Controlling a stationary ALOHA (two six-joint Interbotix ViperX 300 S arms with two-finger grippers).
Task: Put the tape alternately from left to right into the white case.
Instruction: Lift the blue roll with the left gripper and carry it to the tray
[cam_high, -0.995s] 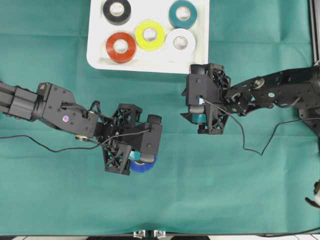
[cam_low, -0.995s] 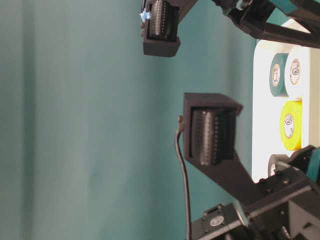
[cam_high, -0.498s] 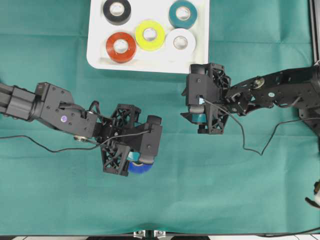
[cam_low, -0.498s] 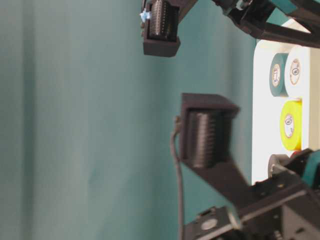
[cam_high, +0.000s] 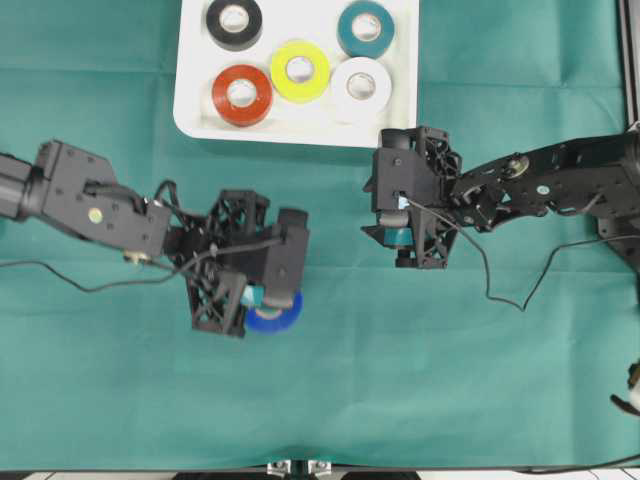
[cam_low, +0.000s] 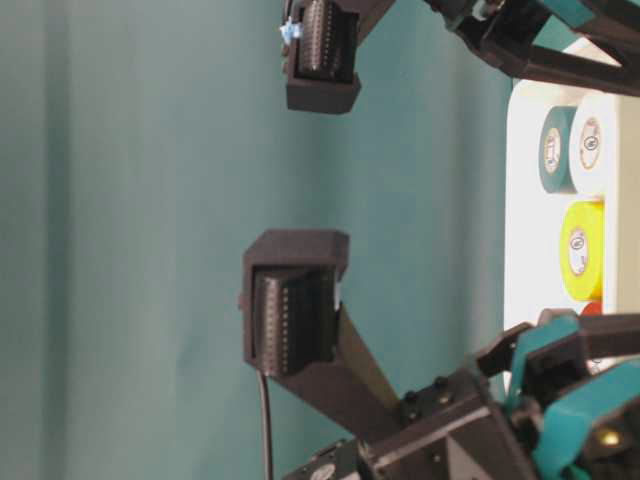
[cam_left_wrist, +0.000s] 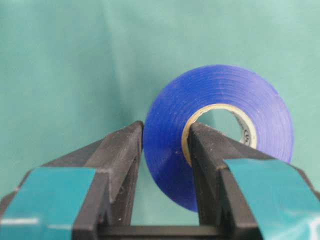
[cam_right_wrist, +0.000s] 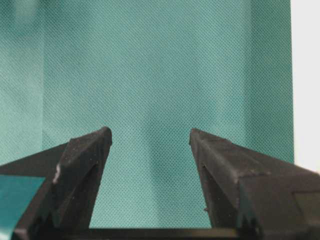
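While left gripper pinches blue roll, right gripper gapes, seemingly near case rim.

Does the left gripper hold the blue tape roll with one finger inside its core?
Yes, the left gripper pinches the blue tape roll wall, one finger inside the cardboard core.

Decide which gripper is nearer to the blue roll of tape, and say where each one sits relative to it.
The left. The left gripper is shut on the blue roll, one jaw outside it and one in its core. The right gripper, jaws open and empty, hangs apart near the white case.
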